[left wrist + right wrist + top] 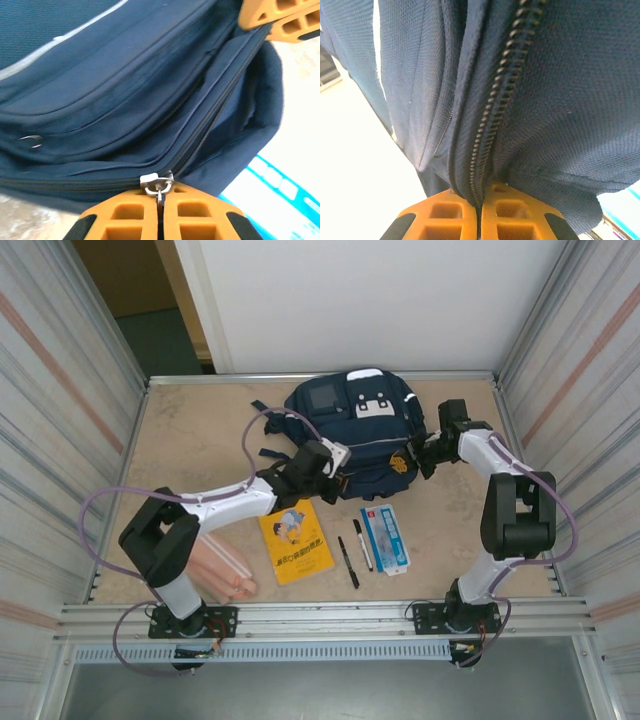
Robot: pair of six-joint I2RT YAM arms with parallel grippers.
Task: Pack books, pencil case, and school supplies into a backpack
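One backpack [355,430] sits clamped in left claw [159,196] and right claw [480,201], near one book [295,542] and two pens [347,562].

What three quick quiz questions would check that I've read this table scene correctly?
1. True or false: the yellow book is already inside the backpack.
2. What is the left gripper pinching?
A. a pen
B. the zipper pull of the backpack
C. the pink pouch
3. How many black pens lie on the table?

Key: 1 false, it lies on the table; 2 B; 3 two.
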